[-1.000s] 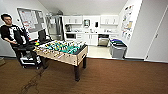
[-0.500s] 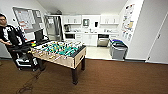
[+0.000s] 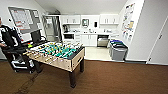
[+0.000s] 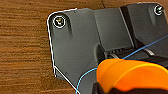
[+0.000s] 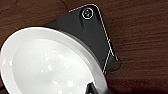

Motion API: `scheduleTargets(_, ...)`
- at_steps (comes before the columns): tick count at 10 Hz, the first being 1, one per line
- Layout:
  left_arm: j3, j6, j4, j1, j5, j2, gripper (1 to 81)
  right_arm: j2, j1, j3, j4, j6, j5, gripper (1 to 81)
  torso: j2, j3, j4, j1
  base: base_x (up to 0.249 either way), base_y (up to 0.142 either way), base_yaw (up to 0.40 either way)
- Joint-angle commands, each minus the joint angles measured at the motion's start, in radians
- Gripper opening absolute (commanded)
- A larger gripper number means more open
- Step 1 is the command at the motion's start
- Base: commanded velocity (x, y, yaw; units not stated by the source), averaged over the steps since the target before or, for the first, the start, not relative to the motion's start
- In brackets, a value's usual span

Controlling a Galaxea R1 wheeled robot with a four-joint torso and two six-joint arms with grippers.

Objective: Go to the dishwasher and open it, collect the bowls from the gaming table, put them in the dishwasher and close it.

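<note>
An orange bowl sits large in the left wrist view, carried over the brown floor in my left gripper, which is shut on its rim. In the right wrist view my right gripper is shut on the edge of a white bowl. The gaming table, a table-football table with a green field and rods, stands ahead to my left. The dishwasher is in the kitchen counter at the far end, and it looks open with a dark inside.
A person stands at a dark cart left of the table. Grey bins line the right wall before the kitchen. Brown floor runs between the table and the bins toward the light kitchen floor.
The whole head picture has shifted slightly, so the camera has moved. The table and kitchen keep their places relative to each other.
</note>
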Motion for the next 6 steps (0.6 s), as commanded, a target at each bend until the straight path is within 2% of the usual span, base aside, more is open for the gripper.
scheduleTargets(1, -0.004, 0.009, 0.008, -0.047, 0.058, -0.005, 1.0, -0.014, 0.045, 0.001, -0.009, -0.005, -0.047, 1.0, 0.000, 0.000, 0.000, 0.000, 0.192, -0.100, 0.000)
scheduleTargets(6, -0.004, 0.009, 0.010, -0.047, 0.059, -0.003, 1.0, -0.016, 0.045, 0.001, -0.009, -0.005, -0.046, 1.0, 0.000, 0.000, 0.000, 0.000, 0.192, -0.100, 0.000)
